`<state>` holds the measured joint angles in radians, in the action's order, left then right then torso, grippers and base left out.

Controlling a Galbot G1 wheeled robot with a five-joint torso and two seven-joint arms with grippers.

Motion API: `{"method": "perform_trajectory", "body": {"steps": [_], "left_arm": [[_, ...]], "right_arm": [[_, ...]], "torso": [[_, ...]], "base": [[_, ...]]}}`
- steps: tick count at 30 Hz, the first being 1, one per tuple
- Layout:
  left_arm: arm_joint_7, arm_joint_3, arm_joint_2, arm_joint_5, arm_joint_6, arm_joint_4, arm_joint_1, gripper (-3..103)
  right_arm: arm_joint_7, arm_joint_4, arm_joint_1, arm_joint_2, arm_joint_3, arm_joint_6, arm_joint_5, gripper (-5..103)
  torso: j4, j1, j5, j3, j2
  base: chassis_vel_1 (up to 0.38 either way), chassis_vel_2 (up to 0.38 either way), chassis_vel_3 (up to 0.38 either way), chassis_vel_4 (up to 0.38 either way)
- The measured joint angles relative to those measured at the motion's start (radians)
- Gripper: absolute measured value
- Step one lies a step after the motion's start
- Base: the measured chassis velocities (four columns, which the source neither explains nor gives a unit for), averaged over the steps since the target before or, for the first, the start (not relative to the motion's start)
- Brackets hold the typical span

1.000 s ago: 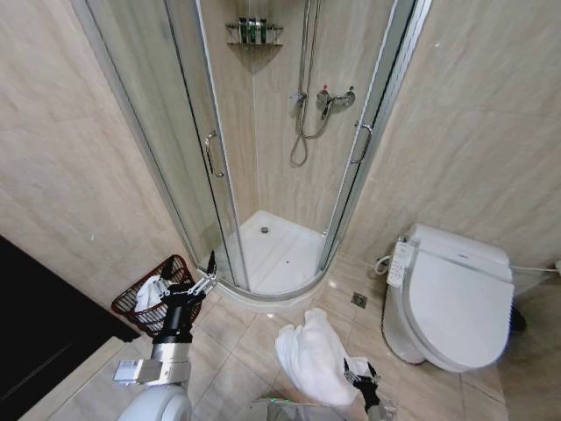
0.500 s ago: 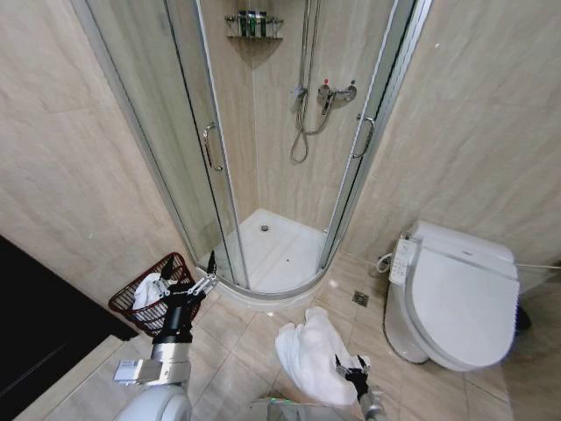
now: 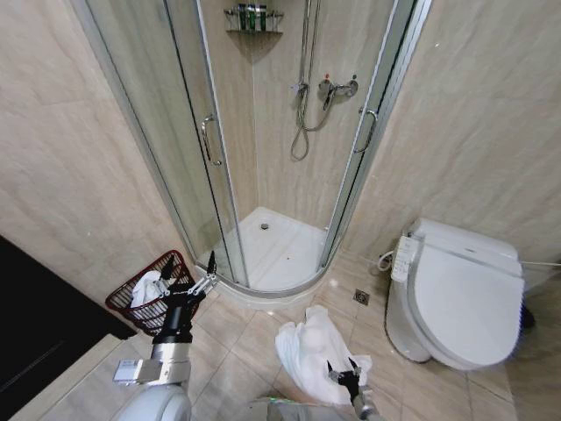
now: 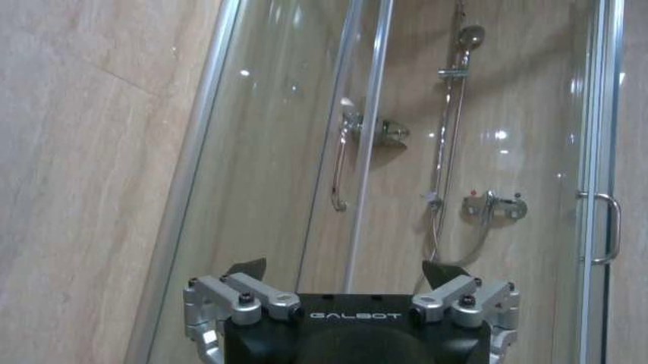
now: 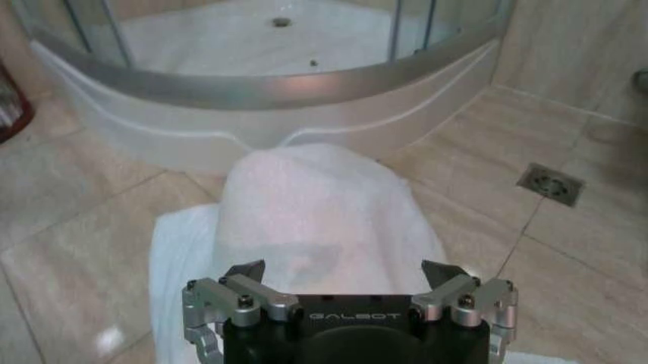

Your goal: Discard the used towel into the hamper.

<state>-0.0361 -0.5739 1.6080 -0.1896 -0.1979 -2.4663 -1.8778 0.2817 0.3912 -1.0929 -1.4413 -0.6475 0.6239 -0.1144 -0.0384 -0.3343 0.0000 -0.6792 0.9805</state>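
White towel [image 3: 311, 353] lies heaped on the tiled floor [image 3: 237, 338], between the curved base of the shower stall [image 3: 272, 289] and the toilet [image 3: 456, 298]. Right hand [image 3: 344, 373], fingers spread open and empty, hangs low at the towel's near edge; in the right wrist view the towel [image 5: 314, 212] lies just ahead of it, with bare tile on both sides. Hamper [image 3: 151, 294] stands against the left wall beside the stall, white cloth already inside. Left hand [image 3: 188, 279], open and empty, is raised by the hamper's rim, pointing at the glass door [image 4: 284, 152].
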Motion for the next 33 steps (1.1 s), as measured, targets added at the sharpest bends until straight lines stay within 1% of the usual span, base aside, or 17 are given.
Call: {"method": "perform_trajectory", "body": {"steps": [9, 10, 11, 12, 13, 15, 16, 17, 19, 21, 23, 26, 27, 28, 31, 33], "left_arm": [[0.0, 0.0, 0.0, 0.0, 0.0, 0.0, 0.0, 100], [0.0, 0.0, 0.0, 0.0, 0.0, 0.0, 0.0, 100], [0.0, 0.0, 0.0, 0.0, 0.0, 0.0, 0.0, 100], [0.0, 0.0, 0.0, 0.0, 0.0, 0.0, 0.0, 100], [0.0, 0.0, 0.0, 0.0, 0.0, 0.0, 0.0, 100], [0.0, 0.0, 0.0, 0.0, 0.0, 0.0, 0.0, 100], [0.0, 0.0, 0.0, 0.0, 0.0, 0.0, 0.0, 100], [0.0, 0.0, 0.0, 0.0, 0.0, 0.0, 0.0, 100], [0.0, 0.0, 0.0, 0.0, 0.0, 0.0, 0.0, 100], [0.0, 0.0, 0.0, 0.0, 0.0, 0.0, 0.0, 100], [0.0, 0.0, 0.0, 0.0, 0.0, 0.0, 0.0, 100], [0.0, 0.0, 0.0, 0.0, 0.0, 0.0, 0.0, 100], [0.0, 0.0, 0.0, 0.0, 0.0, 0.0, 0.0, 100], [0.0, 0.0, 0.0, 0.0, 0.0, 0.0, 0.0, 100], [0.0, 0.0, 0.0, 0.0, 0.0, 0.0, 0.0, 100], [0.0, 0.0, 0.0, 0.0, 0.0, 0.0, 0.0, 100]], "right_arm": [[0.002, -0.014, 0.007, 0.008, 0.0, -0.011, -0.033, 100], [-0.015, -0.018, 0.007, 0.009, 0.0, -0.015, -0.042, 100], [-0.078, -0.022, 0.007, 0.008, 0.0, -0.026, -0.076, 100], [-0.101, -0.022, 0.007, 0.008, 0.0, -0.031, -0.085, 100], [-0.101, -0.022, 0.007, 0.008, 0.0, -0.031, -0.085, 100], [-0.133, -0.02, 0.01, 0.007, -0.004, -0.043, -0.084, 100], [-0.123, -0.017, 0.014, 0.006, -0.009, -0.045, -0.055, 100], [-0.123, -0.017, 0.014, 0.006, -0.009, -0.045, -0.055, 100], [-0.108, -0.014, 0.021, 0.005, -0.013, -0.056, -0.004, 100], [-0.078, -0.019, 0.031, 0.007, -0.013, -0.075, 0.04, 100], [-0.064, -0.025, 0.035, 0.009, -0.013, -0.081, 0.046, 100], [0.008, -0.048, 0.048, 0.031, -0.014, -0.109, 0.047, 100], [0.02, -0.049, 0.05, 0.037, -0.014, -0.124, 0.052, 100], [0.02, -0.049, 0.05, 0.037, -0.014, -0.124, 0.052, 100], [0.075, -0.048, 0.059, 0.057, -0.016, -0.194, 0.073, 100], [0.087, -0.054, 0.066, 0.063, -0.018, -0.203, 0.072, 100]], "torso": [[0.0, 0.018, -0.0001, 0.023, -0.041], [0.0, 0.02, 0.0, 0.027, -0.047], [0.0, 0.024, 0.0003, 0.03, -0.054], [0.0001, 0.026, 0.0001, 0.032, -0.058], [0.0001, 0.026, 0.0001, 0.032, -0.058], [0.0001, 0.032, 0.0, 0.04, -0.071], [0.0, 0.034, 0.0, 0.044, -0.078], [0.0, 0.034, 0.0, 0.044, -0.078], [0.0, 0.039, -0.0001, 0.051, -0.09], [0.0, 0.044, 0.0002, 0.057, -0.101], [0.0, 0.046, 0.0001, 0.06, -0.105], [0.0, 0.053, 0.0001, 0.069, -0.123], [0.0, 0.056, -0.0002, 0.072, -0.128], [0.0, 0.056, -0.0002, 0.072, -0.128], [0.0, 0.064, 0.0002, 0.082, -0.146], [0.0, 0.066, 0.0001, 0.086, -0.151]], "base": [[0.0, 0.0, 0.0, 0.0], [0.0, 0.0, 0.0, 0.0], [0.0, 0.0, 0.0, 0.0], [0.0, 0.0, 0.0, 0.0], [0.0, 0.0, 0.0, 0.0], [0.0, 0.0, 0.0, 0.0], [0.0, 0.0, 0.0, 0.0], [0.0, 0.0, 0.0, 0.0], [0.0, 0.0, 0.0, 0.0], [0.0, 0.0, 0.0, 0.0], [0.0, 0.0, 0.0, 0.0], [0.0, 0.0, 0.0, 0.0], [0.0, 0.0, 0.0, 0.0], [0.0, 0.0, 0.0, 0.0], [0.0, 0.0, 0.0, 0.0], [0.0, 0.0, 0.0, 0.0]]}}
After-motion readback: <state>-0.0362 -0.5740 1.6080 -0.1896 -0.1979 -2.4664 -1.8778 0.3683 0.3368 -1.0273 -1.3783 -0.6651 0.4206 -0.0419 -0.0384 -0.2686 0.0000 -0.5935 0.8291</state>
